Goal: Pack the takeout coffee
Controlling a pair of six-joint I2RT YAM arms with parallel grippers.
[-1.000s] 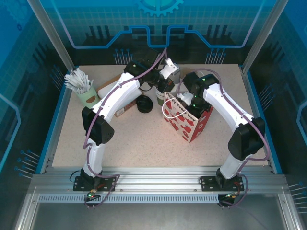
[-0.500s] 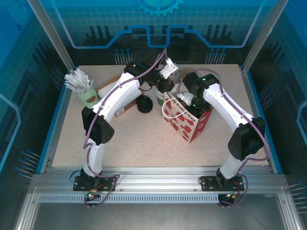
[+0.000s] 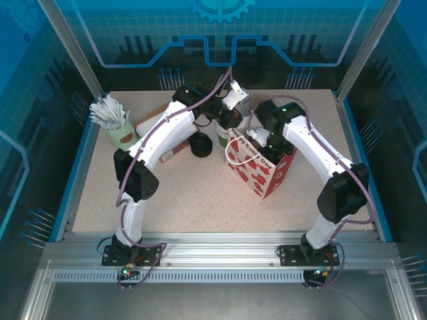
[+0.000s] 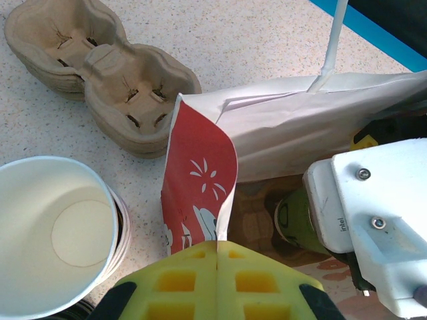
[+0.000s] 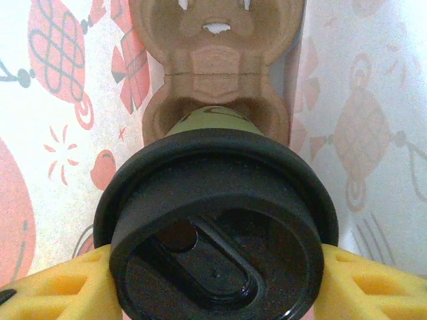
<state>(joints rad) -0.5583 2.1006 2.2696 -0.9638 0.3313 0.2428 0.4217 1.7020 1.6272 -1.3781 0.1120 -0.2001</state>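
The small word "intel" is printed in grey on the white camera block (image 4: 373,220) seen from my left wrist, between two screws. From above, the red-and-white paper bag (image 3: 263,170) carries a line of dark lettering under its top edge, reading "Happy Every Day".

Top camera looks down from behind both arms (image 3: 167,137), far off. Left wrist camera looks past its fingers (image 4: 200,280) at the bag (image 4: 200,173) rim, close; right wrist's, inside, hangs just over the cup (image 5: 213,220). All share the bag.
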